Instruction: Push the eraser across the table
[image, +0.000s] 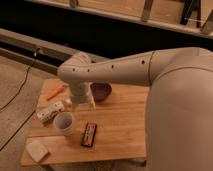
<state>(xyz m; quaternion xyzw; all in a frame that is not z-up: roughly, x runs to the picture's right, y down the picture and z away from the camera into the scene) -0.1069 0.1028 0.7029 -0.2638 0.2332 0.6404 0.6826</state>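
The eraser (89, 134), a flat black block with a red-orange strip, lies on the light wooden table (120, 125) near its front, just right of a white cup (64, 123). My gripper (84, 103) hangs from the white arm over the table's middle, above and a little behind the eraser, apart from it. The arm's elbow hides part of the table's back.
A dark purple bowl (101, 91) sits behind the gripper. An orange carrot-like object (55, 93) lies at the back left. A white oblong block with dark spots (50, 112) lies left of the cup. A pale beige block (36, 149) sits at the front left corner.
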